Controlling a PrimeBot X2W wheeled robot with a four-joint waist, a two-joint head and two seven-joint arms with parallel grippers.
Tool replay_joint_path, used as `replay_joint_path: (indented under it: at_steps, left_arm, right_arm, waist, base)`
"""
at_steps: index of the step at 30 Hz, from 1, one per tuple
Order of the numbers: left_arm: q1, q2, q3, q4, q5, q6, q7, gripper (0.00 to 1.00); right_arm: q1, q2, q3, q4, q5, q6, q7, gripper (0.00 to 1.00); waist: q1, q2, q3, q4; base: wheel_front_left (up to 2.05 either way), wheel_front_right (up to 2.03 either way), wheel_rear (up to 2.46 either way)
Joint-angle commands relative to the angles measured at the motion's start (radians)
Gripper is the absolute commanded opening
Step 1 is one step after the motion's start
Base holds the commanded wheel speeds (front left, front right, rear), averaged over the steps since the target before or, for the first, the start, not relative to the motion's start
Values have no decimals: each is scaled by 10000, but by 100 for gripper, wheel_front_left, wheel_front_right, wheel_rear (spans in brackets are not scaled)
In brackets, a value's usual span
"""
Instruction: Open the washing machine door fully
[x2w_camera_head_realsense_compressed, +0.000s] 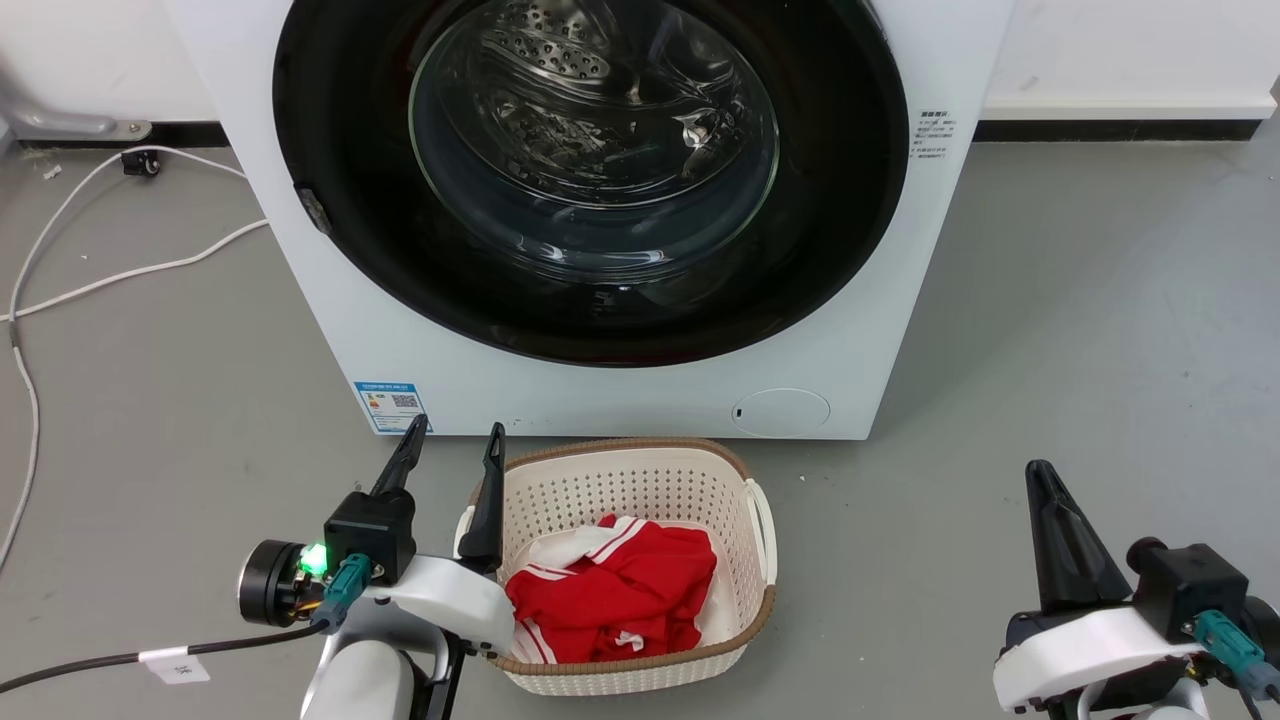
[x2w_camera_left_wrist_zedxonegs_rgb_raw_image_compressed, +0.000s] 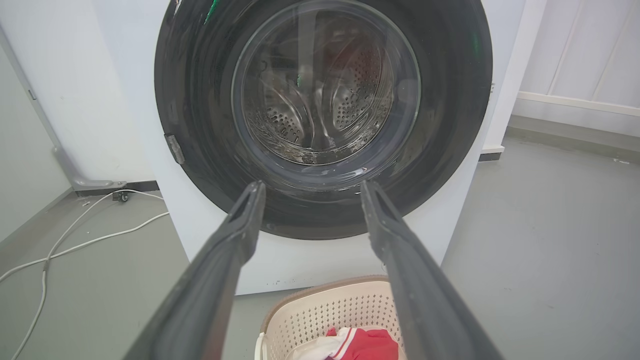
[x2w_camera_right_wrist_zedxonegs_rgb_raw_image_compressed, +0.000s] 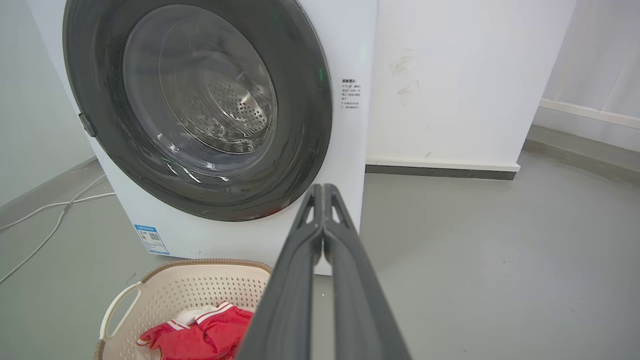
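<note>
The washing machine (x2w_camera_head_realsense_compressed: 860, 340) is a white box straight ahead. Its round glossy black washing machine door (x2w_camera_head_realsense_compressed: 360, 240) lies closed flat against the front, a clear glass bowl at its centre showing the steel drum behind. A small grey latch tab (x2w_camera_head_realsense_compressed: 312, 208) sits on the door's left rim. My left gripper (x2w_camera_head_realsense_compressed: 452, 440) stands open low at the left, well short of the door (x2w_camera_left_wrist_zedxonegs_rgb_raw_image_compressed: 450, 125), nothing between its fingers. At the lower right my right gripper (x2w_camera_head_realsense_compressed: 1042, 475) is shut and empty, its fingertips together in the right wrist view (x2w_camera_right_wrist_zedxonegs_rgb_raw_image_compressed: 324, 189), with the door (x2w_camera_right_wrist_zedxonegs_rgb_raw_image_compressed: 300, 150) ahead and to its left.
A cream perforated laundry basket (x2w_camera_head_realsense_compressed: 640, 480) with red and white clothes (x2w_camera_head_realsense_compressed: 615, 590) stands on the grey floor right before the machine, between my arms. White cables (x2w_camera_head_realsense_compressed: 120, 270) trail across the floor at the left. A white wall (x2w_camera_right_wrist_zedxonegs_rgb_raw_image_compressed: 465, 80) runs behind, to the machine's right.
</note>
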Motion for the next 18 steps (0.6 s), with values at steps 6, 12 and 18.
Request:
replay_joint_path:
  at_steps: [6,12,18]
  left_arm:
    - [-56,-6,51,5,27,-41,-26,100]
    - [-47,-12,150,-24,-79,-42,-26,100]
    - [-96,-23,189,-72,-153,-51,-26,100]
  right_arm:
    - [-81,35,-45,246,2204,-5,-188,0]
    - [-366,26,269,513,7913,-5,-368,0]
    - [-866,25,242,518,13134,-5,-323,0]
  waist:
    - [0,0,28,-9]
    - [0,0,93,-16]
    - [0,0,210,19]
  base:
    - [0,0,0]
    - [0,0,0]
    - [0,0,0]
